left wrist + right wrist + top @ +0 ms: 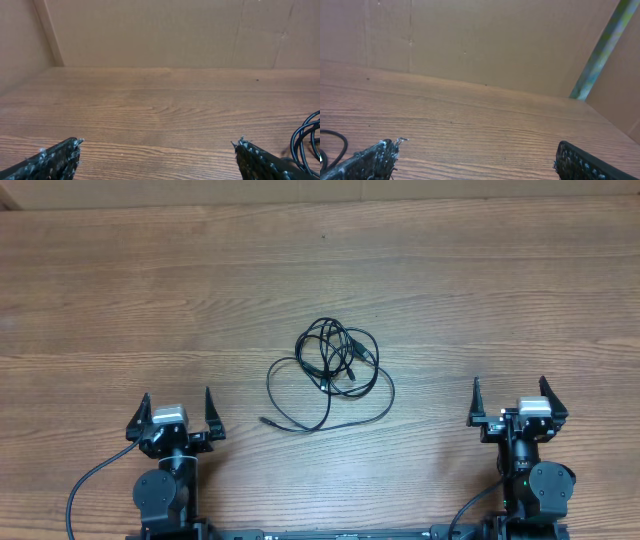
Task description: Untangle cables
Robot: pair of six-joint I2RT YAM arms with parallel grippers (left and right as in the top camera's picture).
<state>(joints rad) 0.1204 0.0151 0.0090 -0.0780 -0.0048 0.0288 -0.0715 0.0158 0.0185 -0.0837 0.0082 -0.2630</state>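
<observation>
Both arms sit low at my side of the wooden table (450, 270). My left gripper (177, 397) is spread wide with nothing between its fingers. My right gripper (510, 383) is just as wide and just as bare.

The cables (338, 362) lie on the wood ahead of both hands: forward and right of the left hand, forward and left of the right hand, and well apart from each. They make one loose black tangle, denser on its far side. Wider loops spill toward me and one plug end trails toward the left hand.

In the left wrist view, a few strands show past the right fingertip (260, 160). In the right wrist view, one loop curves in beside the left fingertip (370, 157).
</observation>
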